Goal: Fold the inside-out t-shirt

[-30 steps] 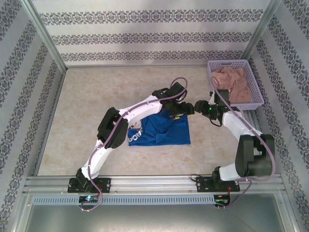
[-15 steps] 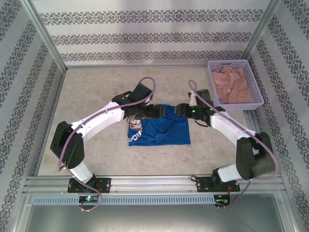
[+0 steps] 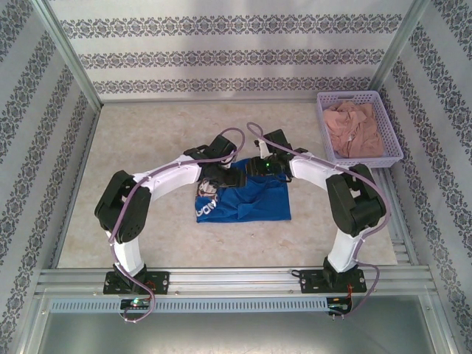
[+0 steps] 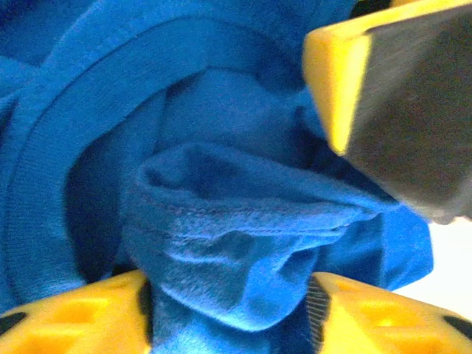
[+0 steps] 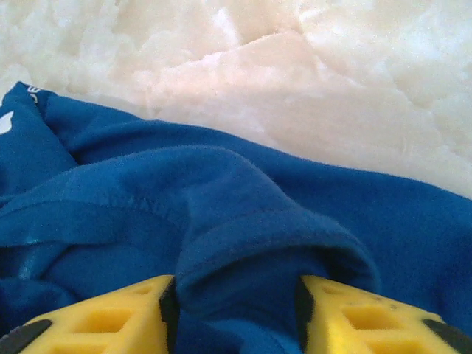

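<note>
Elbows bent outward, both arms reach inward over the royal-blue short-sleeved cotton t-shirt point(image 3: 251, 203), which lies at the centre of the beige table point(image 3: 147, 140). The left gripper point(image 4: 228, 317), at the shirt's 11 o'clock, and the right gripper point(image 5: 236, 313), at 12 o'clock, are each closing around a bunched fold.

Soft even brightness; blurred wrist close-ups

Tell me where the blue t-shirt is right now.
Top view: the blue t-shirt lies mid-table, its far edge between the closing fingers of the left pincer and right pincer, well left of the purple basket.
</note>
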